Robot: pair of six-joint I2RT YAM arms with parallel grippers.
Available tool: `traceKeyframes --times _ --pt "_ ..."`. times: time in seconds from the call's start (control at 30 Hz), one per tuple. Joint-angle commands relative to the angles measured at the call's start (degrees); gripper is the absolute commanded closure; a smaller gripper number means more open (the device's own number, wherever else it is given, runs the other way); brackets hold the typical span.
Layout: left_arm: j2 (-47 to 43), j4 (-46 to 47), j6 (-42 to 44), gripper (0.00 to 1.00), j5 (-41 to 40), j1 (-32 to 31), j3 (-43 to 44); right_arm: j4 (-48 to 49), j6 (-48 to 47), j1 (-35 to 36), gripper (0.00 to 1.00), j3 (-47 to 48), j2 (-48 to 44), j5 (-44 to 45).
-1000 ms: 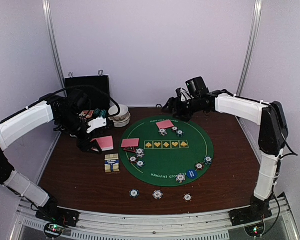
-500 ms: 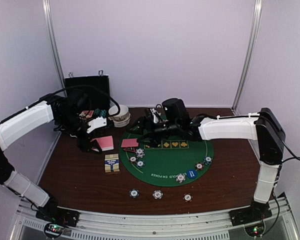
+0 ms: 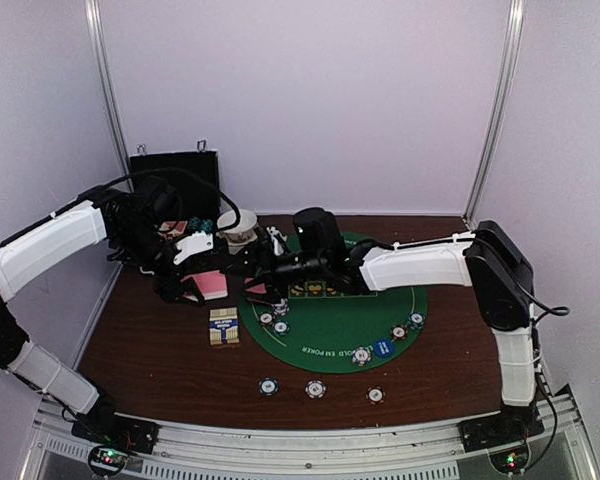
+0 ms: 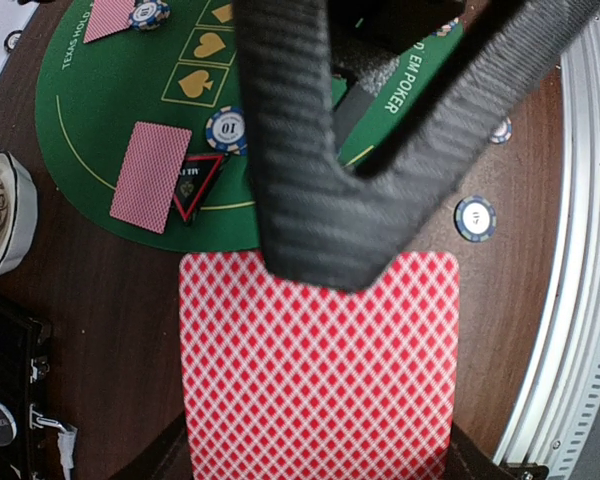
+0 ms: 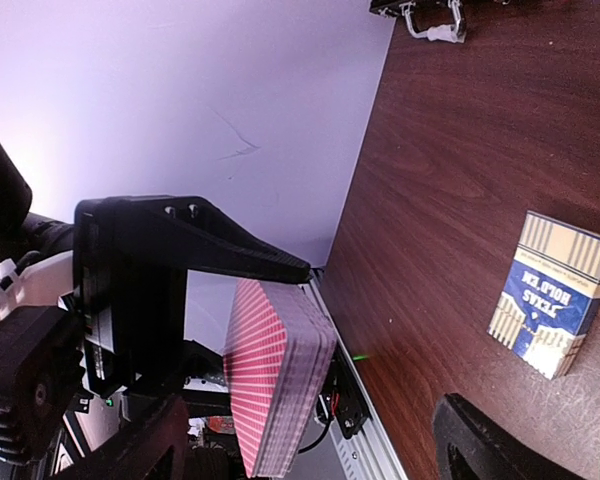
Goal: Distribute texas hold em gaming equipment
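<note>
Left jaws clamped on the deck of pink-backed cards, held above the bench, just left of the green mat. Right jaws wide apart, holding nothing, reaching across the mat toward that deck. In the right wrist view the deck shows edge-on ahead of my right fingertips, roughly in line with the gap, apart from them.

Step in hand, I judge: take one card off the deck to deal.

To do it well:
- Come in at the deck's free edge, away from my left fingers that grip its side edges.
- Pinch only the top card. A deep bite likely takes several.
- Close softly and draw the card off along its own plane, so the deck is not levered out of the left grip.
- Left jaws stay firm, no tilt.
- Stay above the card box lying on the bench below.

One dealt card lies on the mat touching the red-triangle marker, so the next card probably goes to another seat.
</note>
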Motion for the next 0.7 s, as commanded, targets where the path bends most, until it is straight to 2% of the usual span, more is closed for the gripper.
traceKeyframes --times 0.0,0.67 --pt "-0.4 0.1 -0.3 1.0 1.6 0.2 2.2 3.8 1.7 0.9 0.13 2.9 1.9 -2.0" --pt "-0.1 0.1 -0.3 1.0 2.0 0.2 2.6 1.9 4.2 2.6 0.2 13.7 11.2 -4.8"
